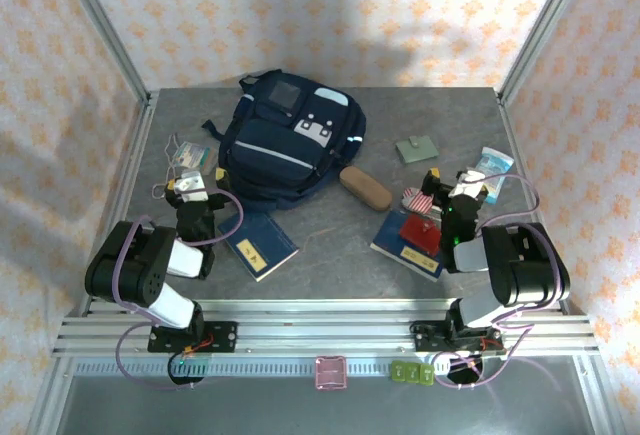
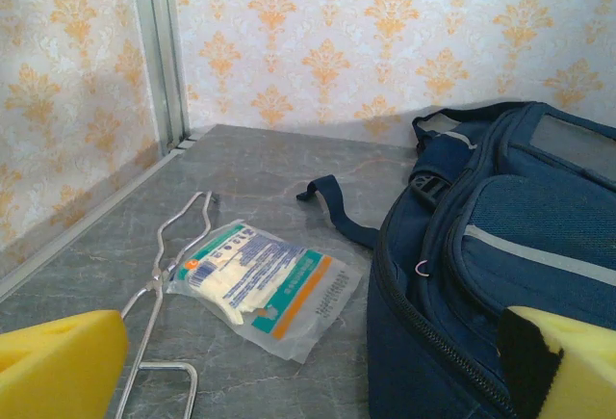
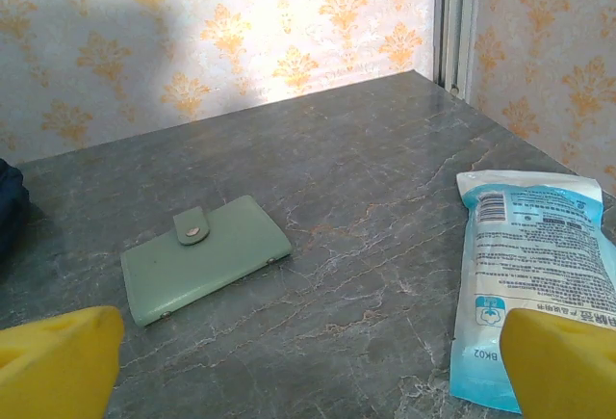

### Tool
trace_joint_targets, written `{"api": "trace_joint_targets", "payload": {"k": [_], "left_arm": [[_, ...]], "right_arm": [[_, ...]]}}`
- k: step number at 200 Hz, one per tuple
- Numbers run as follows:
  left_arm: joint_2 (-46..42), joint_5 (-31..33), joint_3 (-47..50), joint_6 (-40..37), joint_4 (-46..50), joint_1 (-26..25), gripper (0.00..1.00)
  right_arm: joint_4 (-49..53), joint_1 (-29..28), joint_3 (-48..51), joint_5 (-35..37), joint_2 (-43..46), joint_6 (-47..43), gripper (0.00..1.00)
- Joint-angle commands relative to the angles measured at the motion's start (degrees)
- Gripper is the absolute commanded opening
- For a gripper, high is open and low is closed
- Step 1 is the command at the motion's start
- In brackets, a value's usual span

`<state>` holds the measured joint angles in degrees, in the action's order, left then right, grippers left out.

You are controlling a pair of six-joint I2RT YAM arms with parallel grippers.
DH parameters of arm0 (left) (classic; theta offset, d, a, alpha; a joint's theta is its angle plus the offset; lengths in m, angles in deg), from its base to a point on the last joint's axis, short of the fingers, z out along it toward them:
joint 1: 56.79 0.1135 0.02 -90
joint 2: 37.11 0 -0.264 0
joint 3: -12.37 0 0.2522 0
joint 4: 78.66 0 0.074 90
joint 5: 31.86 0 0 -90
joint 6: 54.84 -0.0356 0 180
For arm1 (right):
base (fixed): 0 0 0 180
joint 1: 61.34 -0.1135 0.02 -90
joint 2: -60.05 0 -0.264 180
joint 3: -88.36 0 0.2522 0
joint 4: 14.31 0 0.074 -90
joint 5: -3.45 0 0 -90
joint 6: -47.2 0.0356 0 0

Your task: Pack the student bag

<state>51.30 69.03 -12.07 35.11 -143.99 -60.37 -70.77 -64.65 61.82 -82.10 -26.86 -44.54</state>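
Observation:
The student bag, a big navy backpack with grey patches and a light stripe, lies at the back left of the table. In the left wrist view the student bag is on the right, its zip closed on the near side. My left gripper sits just left of the bag, open with nothing between its yellow pads. On the right of the table my right gripper is open too, its yellow pads wide apart over bare table.
A teal-and-white packet and a wire clip lie left of the bag. A green wallet and a blue tissue pack lie ahead of the right gripper. Two blue books, a brown glasses case and a red item lie mid-table.

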Motion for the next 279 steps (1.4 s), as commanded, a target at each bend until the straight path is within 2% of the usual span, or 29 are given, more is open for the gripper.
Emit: {"api": "trace_joint_targets", "payload": {"k": [1, 148, 183, 191, 200, 208, 220, 234, 242, 250, 263, 272, 276, 279], "left_arm": [[-0.18, -0.96, -0.31, -0.03, 0.37, 0.77, 1.0], [-0.18, -1.05, -0.31, 0.05, 0.34, 0.85, 1.0], [-0.36, -2.98, -1.39, 1.21, 2.66, 2.28, 1.0], [-0.46, -1.39, -1.45, 1.56, 2.49, 2.36, 1.0], [-2.69, 0.92, -2.43, 2.35, 6.33, 2.26, 1.0], [-5.84, 1.7, -4.78, 2.63, 13.39, 2.26, 0.99], [-9.63, 1.99, -9.14, 2.72, 23.35, 2.17, 1.0], [-12.39, 2.14, -13.05, 4.6, 29.91, 2.16, 1.0], [-13.48, 0.13, -14.76, 6.32, 32.61, 2.21, 1.0], [-14.27, -2.64, -16.3, 11.13, 35.06, 2.38, 1.0], [-15.0, -4.44, -18.72, 25.27, 40.5, 2.56, 1.0], [-14.71, -9.08, -19.98, 31.01, 42.22, 3.01, 1.0], [-14.32, -12.25, -20.42, 32.23, 42.1, 3.19, 0.99], [-13.88, -14.35, -20.63, 32.76, 41.84, 3.22, 0.95]], "right_arm": [[-0.36, 0.41, -0.41, -0.58, 0.05, -0.16, 1.0], [-0.21, 0.41, -0.55, -0.63, -0.06, -0.16, 1.0], [-0.39, 0.41, -0.41, -0.58, 0.06, -0.16, 1.0], [-0.53, 0.34, -0.68, 0.59, 0.75, 0.15, 1.0], [6.51, 0.26, -2.55, 1.04, 4.43, 0.24, 1.0], [15.19, 0.33, -5.6, 1.42, 8.59, 0.61, 1.0], [23.01, 0.32, -9.52, 2.89, 13.01, 3.69, 1.0], [28.63, 0.32, -13.47, -1.31, 16.1, 5.21, 1.0], [31.37, 0.35, -16.08, -3.32, 17.12, 7.43, 1.0], [35.25, 0.32, -19.11, -3.5, 17.54, 13.34, 1.0], [45.8, 0.32, -24.64, -0.83, 16.55, 29.8, 1.0], [46.07, 0.96, -27.0, -7.15, 14.01, 33.55, 1.0], [44.83, 1.02, -28.05, -11.82, 12.57, 32.74, 0.93], [44.34, 1.03, -29.06, -15.18, 11.32, 32.14, 0.83]]}}
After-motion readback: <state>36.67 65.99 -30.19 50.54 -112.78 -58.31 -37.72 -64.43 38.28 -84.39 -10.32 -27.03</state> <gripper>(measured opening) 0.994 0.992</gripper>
